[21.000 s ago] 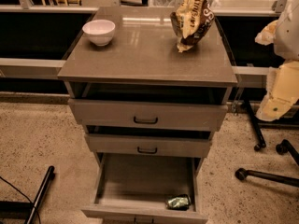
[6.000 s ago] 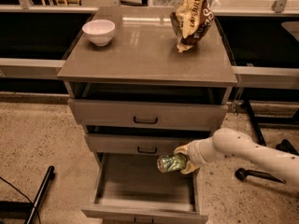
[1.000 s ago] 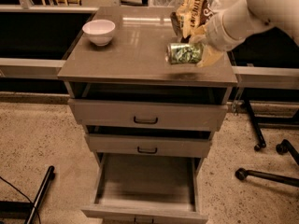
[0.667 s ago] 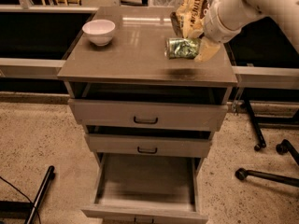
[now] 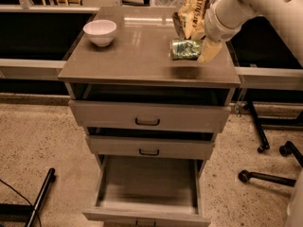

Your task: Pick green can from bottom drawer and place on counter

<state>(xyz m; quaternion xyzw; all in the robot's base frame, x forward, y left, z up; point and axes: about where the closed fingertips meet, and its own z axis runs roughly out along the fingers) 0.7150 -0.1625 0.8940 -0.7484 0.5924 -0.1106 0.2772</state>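
The green can (image 5: 184, 49) lies on its side in my gripper (image 5: 198, 49), held just above the right part of the counter (image 5: 128, 60), in front of the chip bag. My white arm comes in from the upper right. The gripper is partly open around the can. The bottom drawer (image 5: 147, 188) stands pulled out and holds nothing I can see.
A white bowl (image 5: 100, 32) sits at the counter's back left. A yellow-and-brown chip bag (image 5: 191, 11) stands at the back right, just behind the can. The two upper drawers are slightly open. Chair wheels (image 5: 265, 145) stand on the floor to the right.
My gripper has carried the can from inside the bottom drawer up over the counter. In the last second it has moved slightly left and lower toward the counter top.
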